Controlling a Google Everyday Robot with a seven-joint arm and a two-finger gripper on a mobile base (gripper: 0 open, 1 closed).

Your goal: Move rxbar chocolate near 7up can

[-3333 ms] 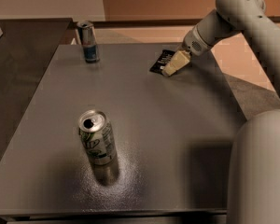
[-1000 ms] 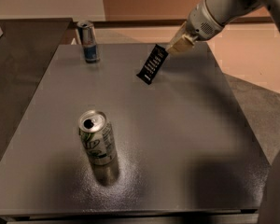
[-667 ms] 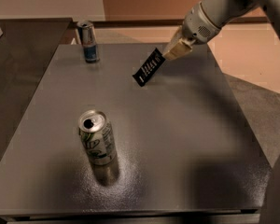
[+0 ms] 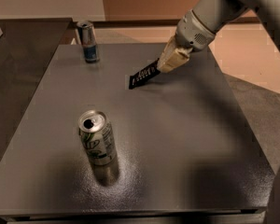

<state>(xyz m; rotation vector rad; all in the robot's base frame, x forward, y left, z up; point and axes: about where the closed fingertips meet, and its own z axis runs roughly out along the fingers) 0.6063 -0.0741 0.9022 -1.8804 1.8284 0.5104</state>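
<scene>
Up toward the far right of the grey surface (image 4: 191,139), the gripper (image 4: 164,65) hangs at the end of a pale grey arm (image 4: 207,17) that reaches in from the upper right corner of the view. Its beige fingers (image 4: 173,56) are pressed close together, and between them they pinch the upper right end of the rxbar chocolate (image 4: 143,76). The bar is a flat black strip with white lettering. It slants down and to the left from the grip, and its free lower end, which carries a small white patch, lies close over the surface near the middle of the far half. Whether that low end touches the surface or rides just above it cannot be told, though a dark shadow lies right beneath it. The 7up can (image 4: 97,139) stands upright in the near left part of the surface, white and silver with green markings, its silver top showing a dark opening. It is well apart from the bar, nearer the camera and further left. A slimmer blue-and-silver can (image 4: 88,41) stands upright by the far left corner of the surface, also apart from the bar and far from the 7up can. Beyond the right edge of the surface lies a speckled grey floor (image 4: 266,106).
</scene>
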